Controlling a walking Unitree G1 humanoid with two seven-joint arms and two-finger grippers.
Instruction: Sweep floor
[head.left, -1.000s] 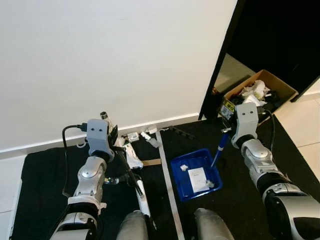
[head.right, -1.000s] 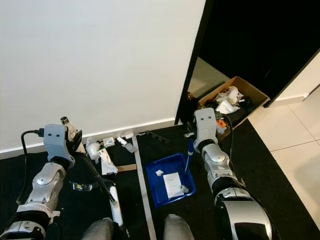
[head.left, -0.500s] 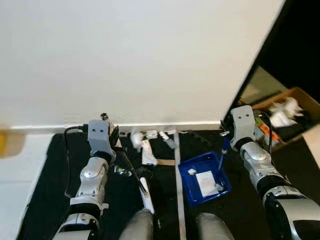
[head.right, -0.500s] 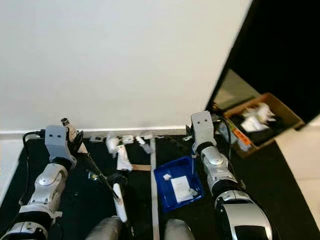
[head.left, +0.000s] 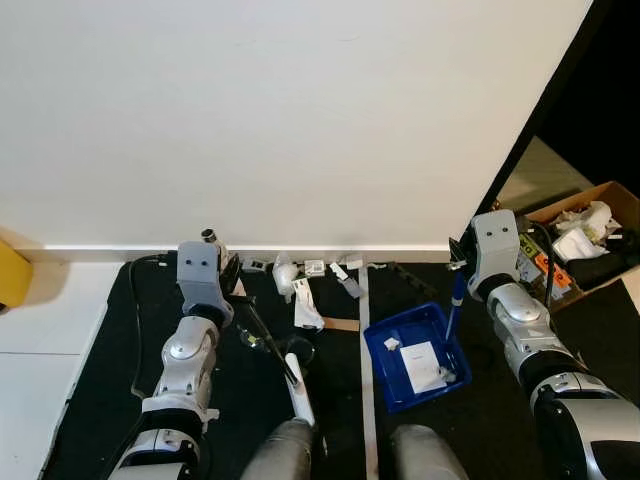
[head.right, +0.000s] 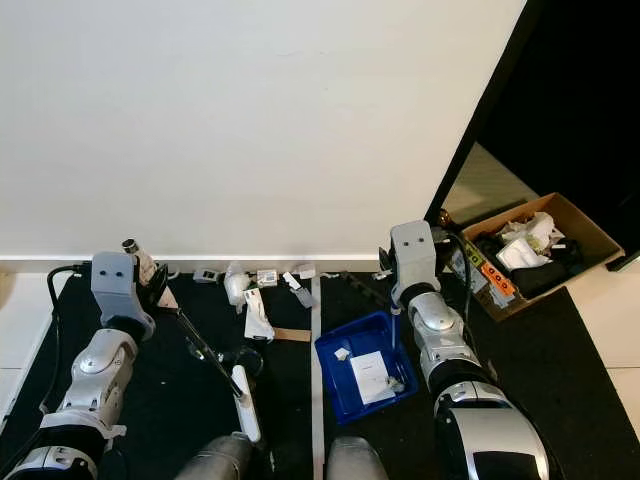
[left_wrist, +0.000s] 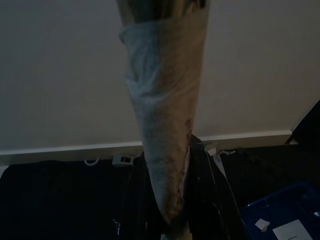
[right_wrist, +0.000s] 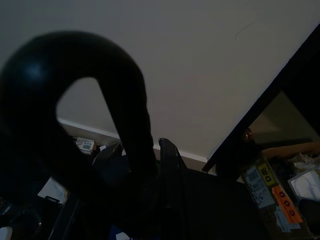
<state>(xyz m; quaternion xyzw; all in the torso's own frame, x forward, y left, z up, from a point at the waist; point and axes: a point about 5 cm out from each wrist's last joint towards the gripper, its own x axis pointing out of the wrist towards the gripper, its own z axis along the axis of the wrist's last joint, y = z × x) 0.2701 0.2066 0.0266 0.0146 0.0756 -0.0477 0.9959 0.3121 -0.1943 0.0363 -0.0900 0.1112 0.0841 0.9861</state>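
Plain white wall (head.left: 280, 110), black floor mat (head.left: 110, 370), dark doorway (head.right: 580, 110).

The dustpan (head.left: 415, 355) is bright blue, with white paper bits inside. The mat (head.left: 110, 380) is black, with a grey stripe (head.left: 364, 360). The wall (head.left: 280, 110) is white. The box (head.left: 590, 215) is brown. The brush (head.left: 297, 385) is white.
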